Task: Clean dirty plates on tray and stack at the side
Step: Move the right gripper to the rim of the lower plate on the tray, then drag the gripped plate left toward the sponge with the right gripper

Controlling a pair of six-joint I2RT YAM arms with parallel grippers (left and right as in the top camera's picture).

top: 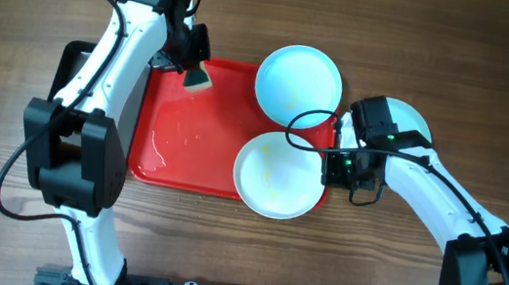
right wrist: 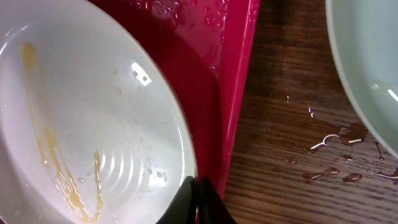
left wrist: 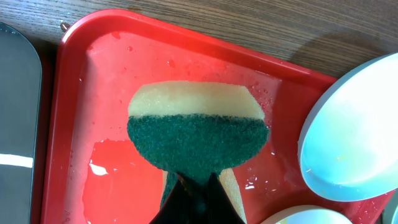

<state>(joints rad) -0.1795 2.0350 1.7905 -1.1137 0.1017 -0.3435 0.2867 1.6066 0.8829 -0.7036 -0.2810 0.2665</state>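
The red tray (top: 185,143) lies mid-table, wet. One plate (top: 299,83) rests on its far right corner. A second plate (top: 277,175), smeared with yellow (right wrist: 56,162), sits at its near right. A third plate (top: 405,120) lies on the table right of the tray, partly hidden by my right arm. My left gripper (top: 196,64) is shut on a green and yellow sponge (left wrist: 198,134) over the tray's far left. My right gripper (right wrist: 198,186) is shut on the rim of the smeared plate (right wrist: 93,112) by the tray's right edge (right wrist: 239,93).
A black tray (top: 73,64) lies left of the red tray, under my left arm; it shows in the left wrist view (left wrist: 18,124). Water drops (right wrist: 329,143) lie on the wooden table between the tray and the third plate (right wrist: 367,68).
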